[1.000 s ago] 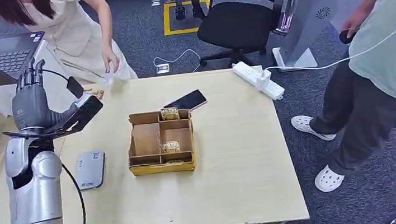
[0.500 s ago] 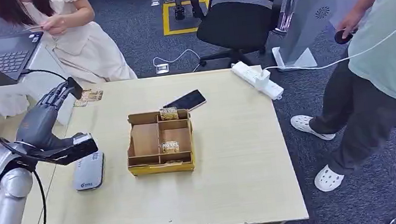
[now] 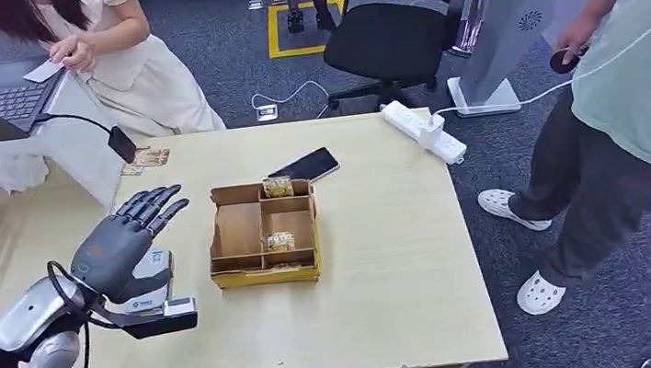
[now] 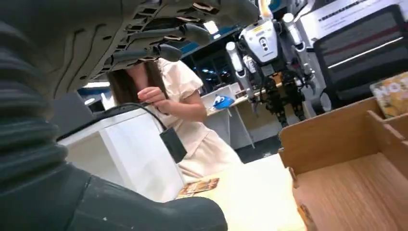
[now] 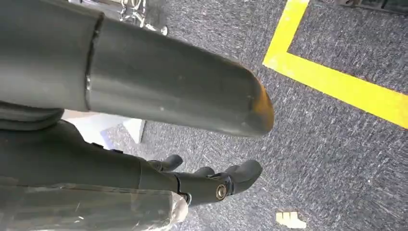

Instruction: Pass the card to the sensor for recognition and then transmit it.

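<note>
While the left robot hand (image 3: pixel 121 249) hovers with fingers spread and nothing in it over the sensor (image 3: pixel 150 280) near the table's (image 3: pixel 387 269) left edge, the card (image 3: pixel 41 71), thin, light, stiff, best pinched by its edges, sits in a person's hand beyond the table's far-left corner

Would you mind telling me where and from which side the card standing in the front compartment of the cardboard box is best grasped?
Pinch the card by its top edge, coming straight down from above. It stands on edge inside the cardboard box, whose walls and dividers block any sideways approach; only the upper edge looks reachable. The left hand hovers beside the box, over the sensor.
</note>
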`<move>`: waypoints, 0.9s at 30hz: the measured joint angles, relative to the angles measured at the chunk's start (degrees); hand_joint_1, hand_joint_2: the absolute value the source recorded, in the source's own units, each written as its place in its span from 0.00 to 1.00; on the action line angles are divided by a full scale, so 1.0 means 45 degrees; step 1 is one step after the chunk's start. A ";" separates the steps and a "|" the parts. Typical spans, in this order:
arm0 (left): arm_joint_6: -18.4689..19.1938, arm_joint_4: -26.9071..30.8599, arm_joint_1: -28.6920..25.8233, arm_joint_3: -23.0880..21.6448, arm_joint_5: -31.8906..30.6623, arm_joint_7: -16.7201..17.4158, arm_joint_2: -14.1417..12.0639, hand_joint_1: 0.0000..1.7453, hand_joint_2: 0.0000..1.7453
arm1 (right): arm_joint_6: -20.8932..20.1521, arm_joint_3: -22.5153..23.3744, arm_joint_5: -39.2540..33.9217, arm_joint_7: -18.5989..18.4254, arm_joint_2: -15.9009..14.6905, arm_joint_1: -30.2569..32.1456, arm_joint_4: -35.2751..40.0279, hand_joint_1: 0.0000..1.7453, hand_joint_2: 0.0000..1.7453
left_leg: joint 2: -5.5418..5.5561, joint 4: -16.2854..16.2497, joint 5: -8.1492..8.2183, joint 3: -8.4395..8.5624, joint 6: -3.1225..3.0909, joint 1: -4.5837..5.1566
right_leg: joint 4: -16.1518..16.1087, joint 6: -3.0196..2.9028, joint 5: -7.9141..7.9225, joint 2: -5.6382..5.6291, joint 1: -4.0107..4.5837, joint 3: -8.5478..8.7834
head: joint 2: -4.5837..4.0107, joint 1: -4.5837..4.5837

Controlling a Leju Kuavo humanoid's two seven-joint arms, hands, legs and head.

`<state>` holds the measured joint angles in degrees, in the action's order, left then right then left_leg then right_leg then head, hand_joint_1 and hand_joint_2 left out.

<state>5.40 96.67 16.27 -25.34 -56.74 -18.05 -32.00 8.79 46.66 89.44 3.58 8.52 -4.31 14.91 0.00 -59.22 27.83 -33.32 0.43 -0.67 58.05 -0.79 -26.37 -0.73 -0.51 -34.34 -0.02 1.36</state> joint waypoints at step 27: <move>-0.1020 0.0171 -0.0073 -0.2239 -0.2725 0.1258 0.1705 0.00 1.00 | 0.0034 0.0277 0.0034 -0.0151 0.0019 0.0060 -0.0058 0.00 0.00 | 0.0015 -0.0002 0.0000 0.0002 -0.0001 0.0001 | -0.0001 0.0000 0.0000 0.0016 -0.0001 0.0006 | 0.0000 -0.0010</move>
<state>0.81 97.44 15.95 -35.41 -69.00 -12.39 -24.33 8.94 47.91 89.59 2.91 8.61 -4.03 14.64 0.07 -59.23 27.83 -33.31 0.42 -0.67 58.04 -0.79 -26.37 -0.66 -0.52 -34.32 -0.02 1.31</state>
